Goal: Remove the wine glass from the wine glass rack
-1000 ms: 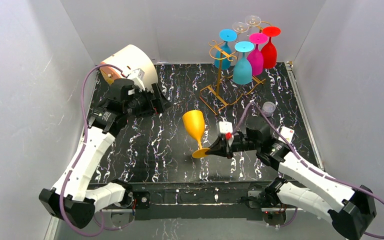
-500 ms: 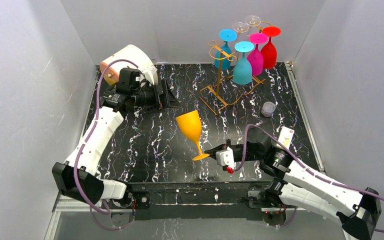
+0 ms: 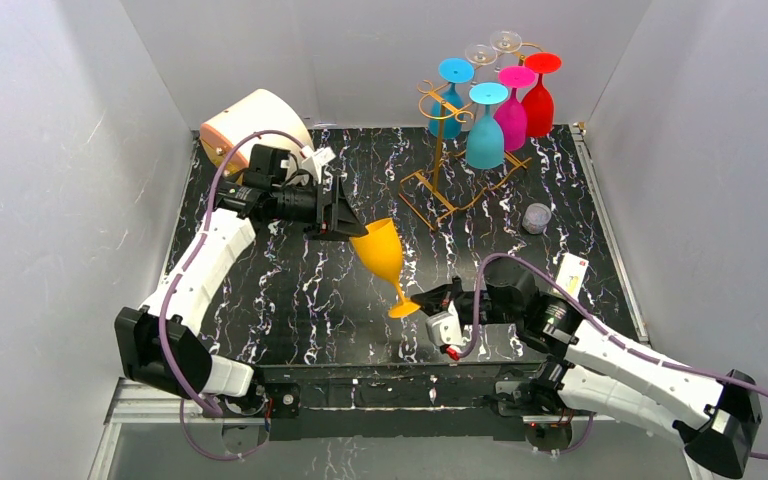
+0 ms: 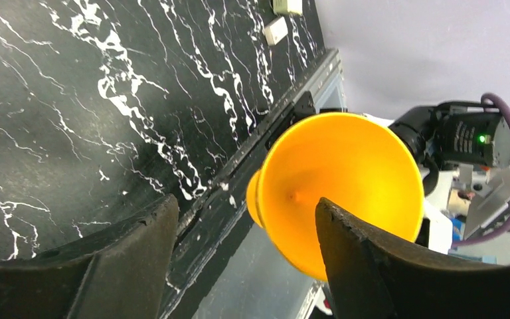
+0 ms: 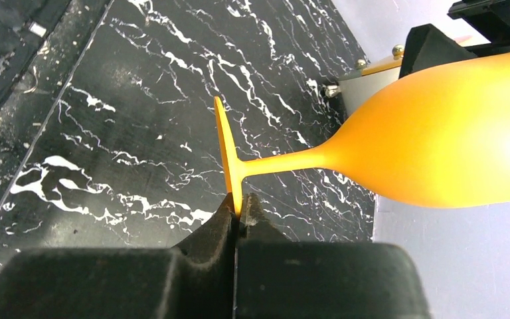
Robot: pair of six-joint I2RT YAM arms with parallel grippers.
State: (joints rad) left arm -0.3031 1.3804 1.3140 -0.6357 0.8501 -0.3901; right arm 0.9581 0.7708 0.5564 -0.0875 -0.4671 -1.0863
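The right arm reached low across the near half of the table, its forearm lying almost flat. The right gripper (image 3: 418,302) was clamped on the edge of the foot of the orange wine glass (image 3: 382,250); the right wrist view showed the thin disc pinched between the two closed fingers (image 5: 241,206). The left arm stretched up from its base and bent inward at the elbow. The left gripper (image 3: 345,222) met the glass's rim with its jaws apart, one finger over the open bowl (image 4: 345,179) and the other outside it (whether either finger touched it could not be told).

The table (image 3: 290,290) was black with white marbled veins and was closed in by plain white walls. A rounded white and orange object (image 3: 250,115) sat at the back left. A small clear cup (image 3: 536,215) and a white card (image 3: 570,270) lay towards the right.

The wine glass was opaque, glossy orange, with a tapered bowl and a slim stem. It hung tilted above mid-table, clear of the wine glass rack (image 3: 439,150), which stood at the back with other coloured glasses (image 3: 486,140) hanging upside down from its hooks.
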